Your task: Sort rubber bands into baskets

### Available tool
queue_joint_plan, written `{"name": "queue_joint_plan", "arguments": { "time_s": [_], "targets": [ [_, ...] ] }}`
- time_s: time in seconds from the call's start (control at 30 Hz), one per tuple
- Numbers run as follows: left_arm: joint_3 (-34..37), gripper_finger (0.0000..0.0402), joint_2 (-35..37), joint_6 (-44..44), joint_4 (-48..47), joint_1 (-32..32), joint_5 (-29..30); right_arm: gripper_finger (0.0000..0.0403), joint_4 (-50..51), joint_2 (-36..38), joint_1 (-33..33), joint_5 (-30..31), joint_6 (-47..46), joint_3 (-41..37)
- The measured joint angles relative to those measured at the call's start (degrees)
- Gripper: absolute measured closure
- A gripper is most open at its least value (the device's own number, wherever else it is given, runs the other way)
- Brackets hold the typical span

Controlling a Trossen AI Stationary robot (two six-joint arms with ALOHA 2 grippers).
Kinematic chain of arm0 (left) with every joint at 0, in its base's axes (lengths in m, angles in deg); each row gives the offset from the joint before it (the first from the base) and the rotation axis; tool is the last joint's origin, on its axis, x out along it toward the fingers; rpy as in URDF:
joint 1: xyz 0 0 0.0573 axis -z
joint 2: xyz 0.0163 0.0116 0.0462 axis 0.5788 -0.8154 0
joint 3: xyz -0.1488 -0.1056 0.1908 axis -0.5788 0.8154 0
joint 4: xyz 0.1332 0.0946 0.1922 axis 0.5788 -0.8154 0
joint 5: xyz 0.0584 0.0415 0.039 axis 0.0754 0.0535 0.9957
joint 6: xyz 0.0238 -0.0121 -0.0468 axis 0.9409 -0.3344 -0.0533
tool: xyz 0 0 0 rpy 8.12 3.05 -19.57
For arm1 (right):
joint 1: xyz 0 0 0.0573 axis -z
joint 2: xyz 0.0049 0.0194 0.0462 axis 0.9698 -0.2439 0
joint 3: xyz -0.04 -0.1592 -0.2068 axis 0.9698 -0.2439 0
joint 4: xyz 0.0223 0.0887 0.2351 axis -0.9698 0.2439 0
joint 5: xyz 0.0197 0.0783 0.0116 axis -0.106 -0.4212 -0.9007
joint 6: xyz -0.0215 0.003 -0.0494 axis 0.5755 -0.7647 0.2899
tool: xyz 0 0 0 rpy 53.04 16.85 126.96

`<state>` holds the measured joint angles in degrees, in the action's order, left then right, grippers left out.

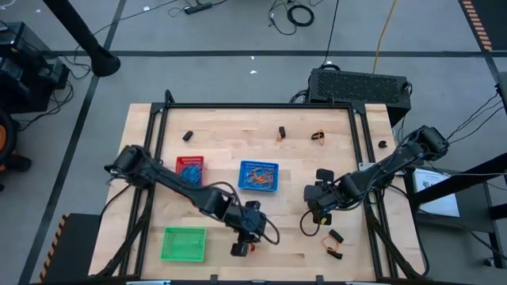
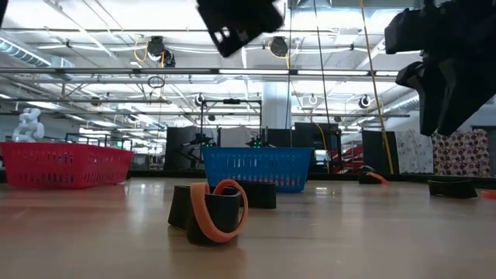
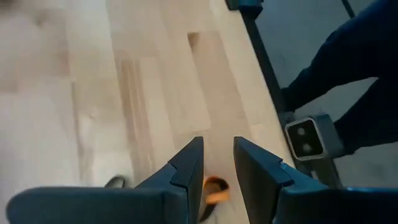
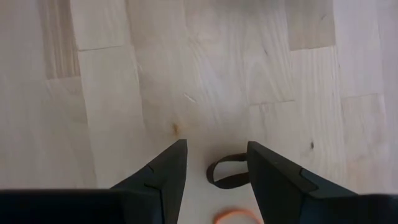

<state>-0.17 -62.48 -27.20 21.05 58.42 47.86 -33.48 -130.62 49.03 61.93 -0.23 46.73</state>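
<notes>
The left gripper (image 1: 245, 242) hangs released over an orange rubber band (image 3: 214, 189) near the table's front edge, right of the green basket (image 1: 184, 244); lower straight, straddling the loop's rim. The right gripper (image 4: 214, 171), also released, hovers above a black band (image 4: 227, 174); centre it first.

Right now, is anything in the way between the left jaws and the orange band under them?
Nothing visible. The left gripper hangs with open jaws over the orange band, with a dark object beside it.
</notes>
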Motion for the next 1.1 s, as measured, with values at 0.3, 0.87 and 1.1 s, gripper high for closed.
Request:
{"name": "queue_joint_plan", "arguments": {
  "time_s": [0.3,0.87,1.1],
  "targets": [
    [0.1,0.0307,-8.4,-1.9,6.2,0.9,-1.5,0.0243,-0.4,0.0,0.0,-0.1,1.6,0.0],
    [0.1,0.0307,-10.4,-3.0,3.5,1.4,-8.2,0.0243,-0.3,0.0,0.0,-0.2,1.7,0.0],
    [0.0,0.0307,-10.4,-2.1,0.9,2.0,-12.1,0.0243,-0.4,0.0,0.2,1.2,1.7,0.0]
  ]
}}
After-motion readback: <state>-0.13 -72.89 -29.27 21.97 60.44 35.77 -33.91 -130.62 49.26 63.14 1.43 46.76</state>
